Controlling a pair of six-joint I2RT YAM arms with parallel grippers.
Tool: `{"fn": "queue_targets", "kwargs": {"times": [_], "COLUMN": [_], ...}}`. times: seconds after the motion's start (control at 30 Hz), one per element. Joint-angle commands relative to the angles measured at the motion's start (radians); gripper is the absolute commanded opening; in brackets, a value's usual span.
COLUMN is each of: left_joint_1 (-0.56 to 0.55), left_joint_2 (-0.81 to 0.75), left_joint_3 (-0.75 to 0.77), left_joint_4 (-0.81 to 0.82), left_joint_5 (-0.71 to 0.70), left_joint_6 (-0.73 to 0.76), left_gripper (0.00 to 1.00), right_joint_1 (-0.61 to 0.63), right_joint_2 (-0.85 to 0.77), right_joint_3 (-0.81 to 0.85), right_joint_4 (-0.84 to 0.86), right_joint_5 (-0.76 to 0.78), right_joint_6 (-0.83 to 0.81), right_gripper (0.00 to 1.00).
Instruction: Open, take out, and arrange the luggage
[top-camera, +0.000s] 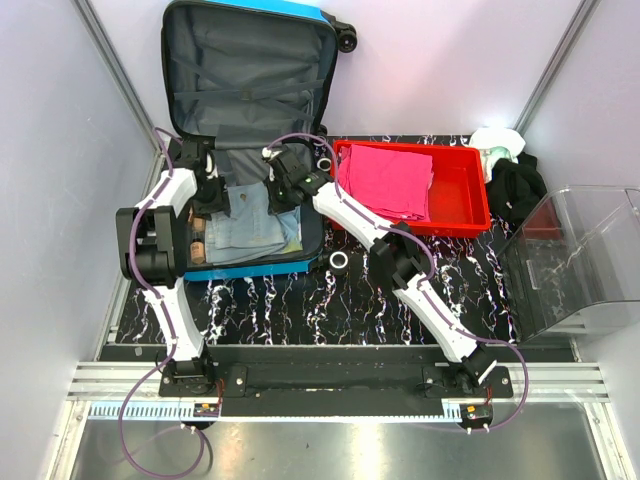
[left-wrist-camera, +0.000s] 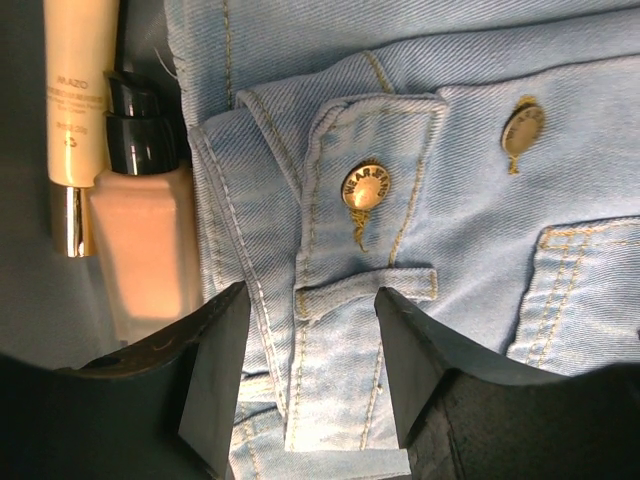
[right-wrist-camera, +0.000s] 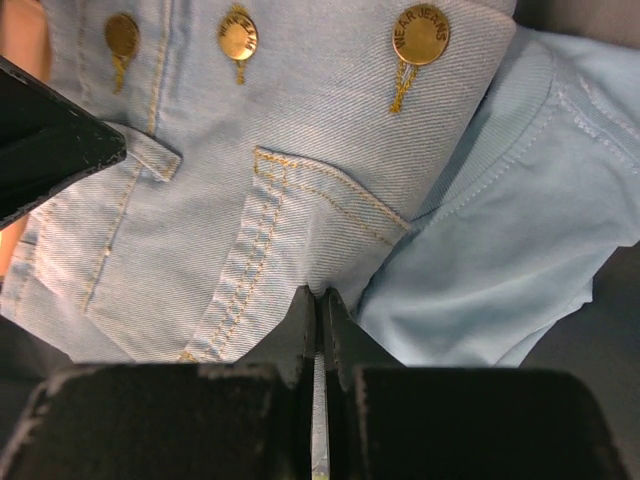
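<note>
The blue luggage (top-camera: 318, 235) lies open at the back left, its grey-lined lid (top-camera: 250, 70) standing upright. Folded light denim jeans (top-camera: 245, 230) with brass buttons lie in the lower half. My left gripper (top-camera: 215, 195) is open, its jaws set either side of the jeans' waistband (left-wrist-camera: 340, 300) without closing on it. My right gripper (top-camera: 285, 188) is shut on the denim's edge (right-wrist-camera: 320, 270) beside a pocket seam. A light blue garment (right-wrist-camera: 500, 260) lies under the jeans. A foundation bottle (left-wrist-camera: 140, 240) and a cream tube (left-wrist-camera: 75, 110) lie left of the jeans.
A red tray (top-camera: 470, 195) with a pink cloth (top-camera: 385, 180) stands right of the luggage. A clear plastic bin (top-camera: 580, 260) is at the far right, with black cloth (top-camera: 515, 185) and a white object (top-camera: 497, 140) behind it. Two small rolls (top-camera: 340, 261) (top-camera: 325, 163) lie by the luggage.
</note>
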Motion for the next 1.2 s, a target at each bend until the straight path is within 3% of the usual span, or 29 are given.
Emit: {"fn": "queue_targets", "kwargs": {"times": [0.0,0.57,0.9,1.17], "left_joint_1": [0.007,-0.002,-0.035,-0.052], "left_joint_2": [-0.074,-0.056,0.065,0.117], "left_joint_3": [0.056,0.062,0.132,0.145], "left_joint_4": [0.008,-0.010,-0.027,-0.041], "left_joint_5": [0.041,0.027,0.128,0.125], "left_joint_6": [-0.004,-0.047,-0.082,-0.096], "left_gripper": [0.57,0.60,0.63,0.63], "right_joint_1": [-0.001,-0.043,-0.058,-0.076], "right_joint_2": [-0.114,-0.276,-0.219,-0.221], "right_joint_3": [0.074,-0.028,-0.030,-0.074], "right_joint_4": [0.016,-0.002,-0.005,-0.013], "right_joint_5": [-0.003,0.000,-0.026,0.005], "right_joint_6": [0.003,0.009,0.009,0.003], "right_gripper": [0.00,0.00,0.00,0.00]}}
